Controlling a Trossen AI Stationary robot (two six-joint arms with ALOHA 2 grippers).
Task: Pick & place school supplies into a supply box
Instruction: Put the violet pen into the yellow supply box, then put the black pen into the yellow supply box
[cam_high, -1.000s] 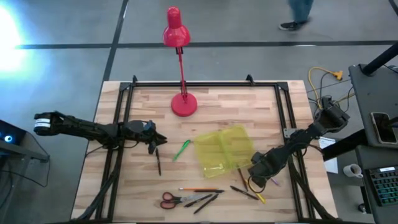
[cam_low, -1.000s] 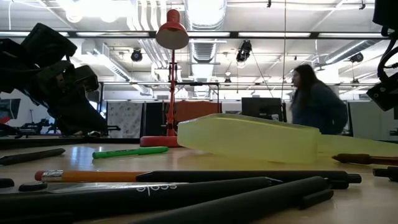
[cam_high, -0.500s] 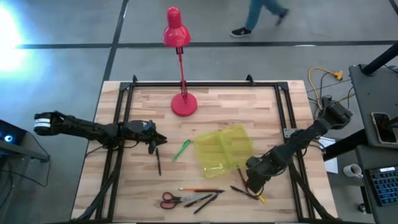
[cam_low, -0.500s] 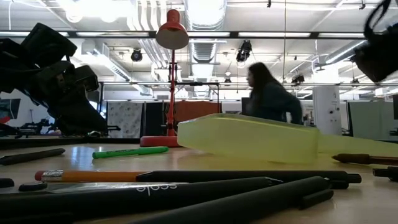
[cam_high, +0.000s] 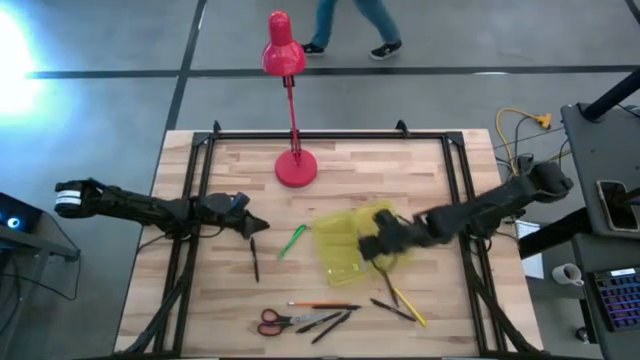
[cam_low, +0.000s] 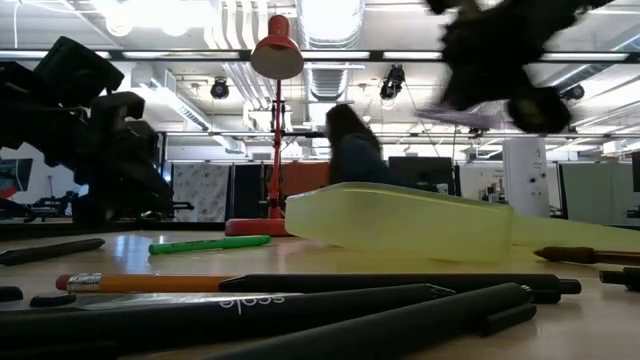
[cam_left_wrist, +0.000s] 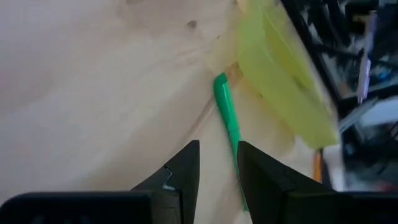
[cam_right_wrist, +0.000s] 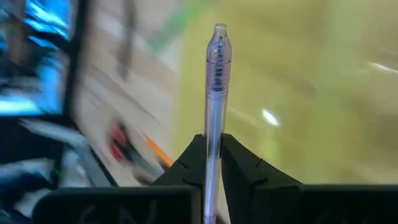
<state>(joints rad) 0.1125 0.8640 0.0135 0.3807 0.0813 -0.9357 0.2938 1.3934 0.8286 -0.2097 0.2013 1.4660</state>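
At six o'clock on the table (cam_high: 400, 160), nearest the front edge, we see the red-handled scissors (cam_high: 270, 321) beside an orange pencil (cam_high: 322, 305) and a few black pens (cam_high: 330, 322), with a yellow pencil (cam_high: 410, 310) and another dark pen (cam_high: 390, 309) lying toward five o'clock. A little farther in, at the centre, lies the supply box (cam_high: 350, 243), its translucent yellow-green halves spread open. Our right gripper (cam_high: 372, 245) hangs over the box, reaching in from three o'clock, its fingers (cam_right_wrist: 239, 165) clamped on a clear, pale violet pen (cam_right_wrist: 216, 93) that sticks straight out beyond them. Toward nine o'clock from the box lies the green marker (cam_high: 292, 240), with a lone black pen (cam_high: 254, 259) just past it. Our left gripper (cam_high: 250, 228) waits above the table at nine o'clock, its fingers (cam_left_wrist: 186, 171) slightly parted and holding nothing, pointed at the marker. Farthest back, at twelve o'clock, stands the red desk lamp (cam_high: 290, 120), and beyond the table a person's legs (cam_high: 350, 25) cross the floor.
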